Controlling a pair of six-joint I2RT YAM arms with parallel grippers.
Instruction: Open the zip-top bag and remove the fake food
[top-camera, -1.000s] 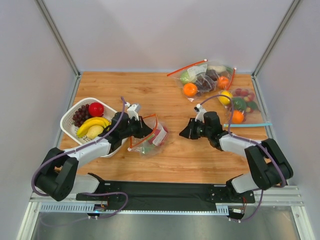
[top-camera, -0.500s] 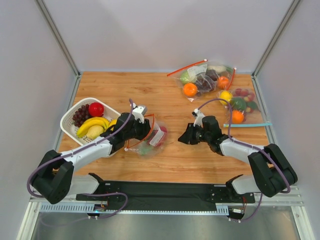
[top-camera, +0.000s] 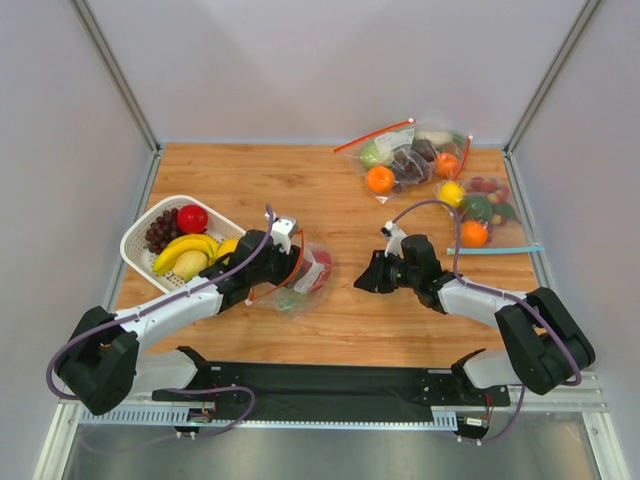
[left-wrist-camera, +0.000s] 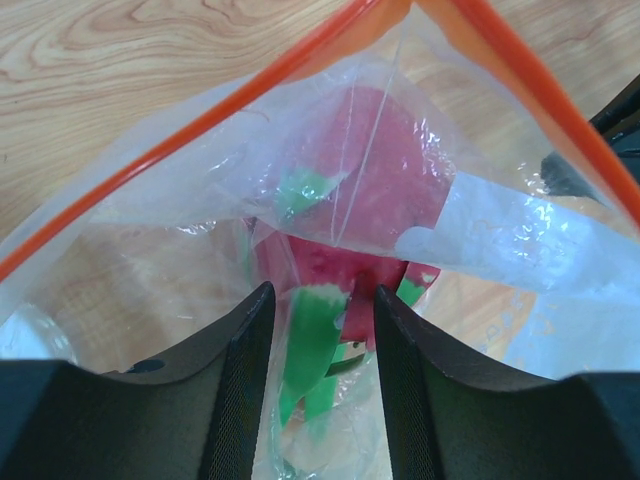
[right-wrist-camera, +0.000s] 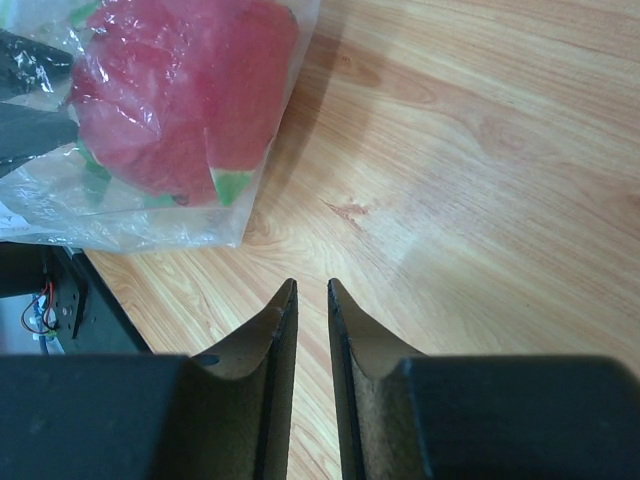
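White-shelled arms with black joints, purple cables and black pincer fingers (left-wrist-camera: 240, 380).

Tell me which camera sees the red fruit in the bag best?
The right wrist view: the red fruit shows clearly through the bag. In the left wrist view the fingers hide its lower part. From the top it looks tiny, beside the left gripper.

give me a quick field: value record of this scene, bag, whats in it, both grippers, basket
zip-top bag: open at its orange zip strip, lying on the table
contents: pink fruit with green tips inside
left gripper: open, fingers inside the bag mouth
right gripper: nearly closed, empty, apart from the bag
basket: holds grapes, red fruit, bananas
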